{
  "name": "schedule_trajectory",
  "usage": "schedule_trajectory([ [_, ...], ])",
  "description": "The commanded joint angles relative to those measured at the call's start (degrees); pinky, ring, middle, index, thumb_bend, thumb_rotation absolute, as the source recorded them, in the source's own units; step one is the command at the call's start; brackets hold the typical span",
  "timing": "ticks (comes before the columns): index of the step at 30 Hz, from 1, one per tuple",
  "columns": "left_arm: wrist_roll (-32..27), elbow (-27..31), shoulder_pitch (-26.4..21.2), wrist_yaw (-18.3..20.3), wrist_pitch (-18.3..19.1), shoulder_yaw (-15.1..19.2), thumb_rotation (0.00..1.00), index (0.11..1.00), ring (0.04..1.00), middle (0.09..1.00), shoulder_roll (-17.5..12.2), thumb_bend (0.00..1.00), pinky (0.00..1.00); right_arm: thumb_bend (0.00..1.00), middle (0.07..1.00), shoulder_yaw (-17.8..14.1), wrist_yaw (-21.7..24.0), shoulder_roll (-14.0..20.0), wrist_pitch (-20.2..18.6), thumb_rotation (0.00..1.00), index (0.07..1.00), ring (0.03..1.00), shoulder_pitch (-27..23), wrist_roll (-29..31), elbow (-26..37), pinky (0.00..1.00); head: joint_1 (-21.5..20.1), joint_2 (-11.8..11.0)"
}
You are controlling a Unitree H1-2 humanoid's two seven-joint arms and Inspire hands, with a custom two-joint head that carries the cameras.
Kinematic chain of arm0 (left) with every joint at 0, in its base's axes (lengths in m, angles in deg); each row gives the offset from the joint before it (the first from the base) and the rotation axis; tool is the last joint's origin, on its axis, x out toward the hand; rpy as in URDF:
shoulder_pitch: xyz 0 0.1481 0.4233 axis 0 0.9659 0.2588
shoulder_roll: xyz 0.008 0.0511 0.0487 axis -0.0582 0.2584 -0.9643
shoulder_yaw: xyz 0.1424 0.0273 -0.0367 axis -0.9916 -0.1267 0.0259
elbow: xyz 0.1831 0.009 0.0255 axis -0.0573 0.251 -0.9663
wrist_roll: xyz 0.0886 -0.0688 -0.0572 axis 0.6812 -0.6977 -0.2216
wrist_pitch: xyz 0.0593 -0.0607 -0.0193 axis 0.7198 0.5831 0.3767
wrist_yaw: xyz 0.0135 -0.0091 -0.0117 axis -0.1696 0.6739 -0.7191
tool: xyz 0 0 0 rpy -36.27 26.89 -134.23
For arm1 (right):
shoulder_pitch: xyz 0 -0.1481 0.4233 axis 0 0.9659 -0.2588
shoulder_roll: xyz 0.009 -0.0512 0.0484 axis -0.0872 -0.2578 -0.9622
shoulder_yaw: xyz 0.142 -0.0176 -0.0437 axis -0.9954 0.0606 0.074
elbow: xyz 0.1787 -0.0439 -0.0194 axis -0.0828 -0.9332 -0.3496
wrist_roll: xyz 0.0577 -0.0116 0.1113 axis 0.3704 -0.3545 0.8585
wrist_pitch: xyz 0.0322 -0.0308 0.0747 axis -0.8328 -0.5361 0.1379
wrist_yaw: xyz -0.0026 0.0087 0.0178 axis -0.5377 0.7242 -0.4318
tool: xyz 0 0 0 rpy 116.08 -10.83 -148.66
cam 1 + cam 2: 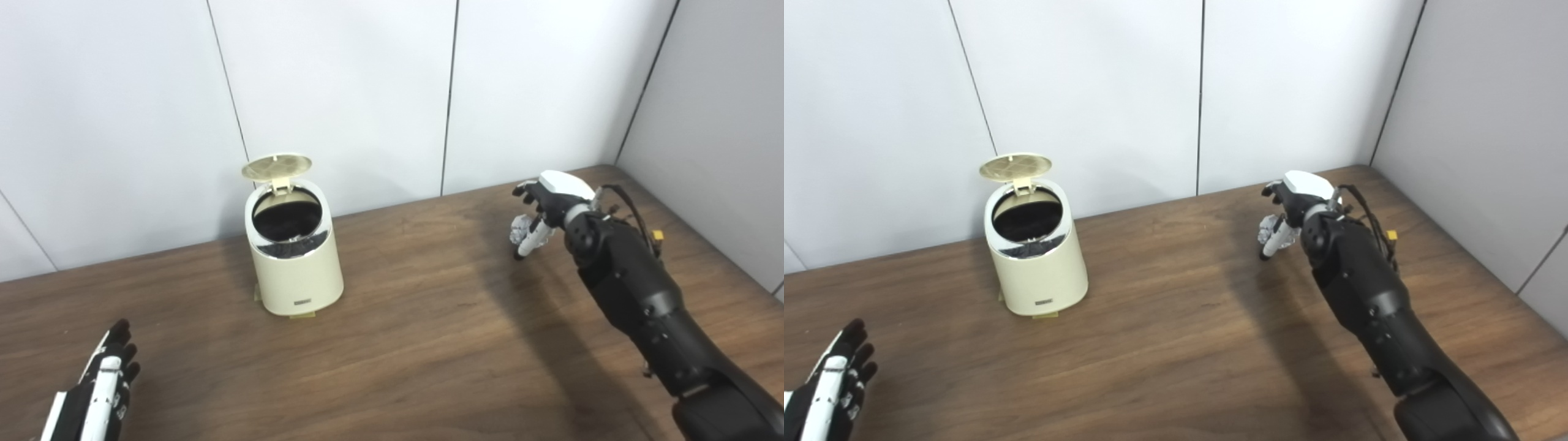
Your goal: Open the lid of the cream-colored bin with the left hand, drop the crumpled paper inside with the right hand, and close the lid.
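I see a dark brown wood-grain tabletop [429,343] running back to pale grey wall panels [331,92], which are split by thin dark vertical seams [450,92].

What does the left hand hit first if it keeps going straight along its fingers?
Probably nothing on the table: the left hand points up and slightly right, a line that seems to pass left of the cream bin toward the wall. Depth is uncertain.

– I see bare brown wooden table [429,343] between my right hand [542,211] and the cream-colored round bin [297,263].
– And on top?
– Its round lid [277,166] stands up behind the open mouth; grey wall [343,92] close behind.
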Motion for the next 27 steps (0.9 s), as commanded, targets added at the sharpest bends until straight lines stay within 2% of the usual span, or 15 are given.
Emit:
schedule_trajectory([
  [1,0.2,2.1,-2.3,-0.6,0.1,-0.2,0.77,1.000,1.000,1.000,-0.7,0.30,1.00,0.87,0.799,0.4,-1.8,1.2,-0.1,0.05,0.832,0.750,-4.1,-0.5,0.1,0.62,0.0,0.0],
  [4,1.0,2.1,-2.3,-0.8,0.3,-0.5,0.77,1.000,1.000,1.000,-0.8,0.31,1.00,0.86,0.811,0.7,-2.8,0.8,-0.1,0.04,0.817,0.771,-4.8,0.6,-1.7,0.65,0.2,0.2],
  [5,1.1,2.6,-2.2,-1.0,0.6,-0.6,0.78,1.000,1.000,1.000,-0.7,0.30,1.00,0.86,0.783,0.6,-3.7,0.7,0.0,0.04,0.813,0.737,-4.8,1.3,-2.2,0.60,0.3,0.3],
  [6,1.1,2.8,-2.2,-1.0,0.9,-0.6,0.77,1.000,1.000,1.000,-0.6,0.30,1.00,0.86,0.705,0.6,-4.4,0.7,0.0,0.04,0.807,0.643,-4.9,1.9,-2.5,0.51,0.3,0.3],
  [7,1.1,3.1,-2.1,-1.1,1.1,-0.7,0.76,1.000,1.000,1.000,-0.5,0.29,1.00,0.86,0.662,0.2,-5.3,0.5,0.1,0.04,0.800,0.589,-4.9,2.8,-2.9,0.45,0.4,0.3],
  [9,1.4,3.1,-1.9,-1.0,0.9,-0.9,0.75,1.000,1.000,1.000,-0.7,0.30,1.00,0.86,0.672,-0.4,-6.7,0.4,0.1,0.03,0.795,0.601,-4.9,4.5,-3.5,0.47,0.5,0.3],
  [11,1.3,3.2,-1.8,-1.4,1.0,-0.7,0.75,1.000,1.000,1.000,-0.3,0.31,1.00,0.86,0.651,-0.5,-7.0,0.5,0.0,0.03,0.796,0.566,-4.9,5.2,-3.7,0.43,0.6,0.4],
  [13,1.2,3.2,-1.8,-1.7,0.6,-0.6,0.75,1.000,1.000,1.000,0.0,0.31,1.00,0.85,0.706,-0.1,-6.7,0.7,-0.1,0.04,0.802,0.634,-4.8,5.1,-3.5,0.50,0.6,0.4],
  [15,1.0,2.9,-1.8,-1.7,0.0,-0.5,0.74,1.000,1.000,1.000,0.1,0.31,1.00,0.85,0.699,0.1,-6.5,0.9,-0.1,0.04,0.806,0.636,-4.6,4.9,-3.3,0.51,0.7,0.5],
  [20,1.1,3.4,-1.7,-1.6,0.4,-0.9,0.73,1.000,1.000,1.000,-0.5,0.31,1.00,0.85,0.777,-0.6,-5.4,0.7,-0.2,0.06,0.813,0.720,-4.9,4.2,-4.5,0.62,0.7,0.6],
  [27,0.9,4.2,-1.7,-1.2,1.0,-1.0,0.74,1.000,1.000,1.000,-1.3,0.29,1.00,0.86,0.782,-1.8,-4.8,0.2,-0.2,0.05,0.790,0.720,-5.1,3.6,-5.7,0.65,0.8,1.4],
])
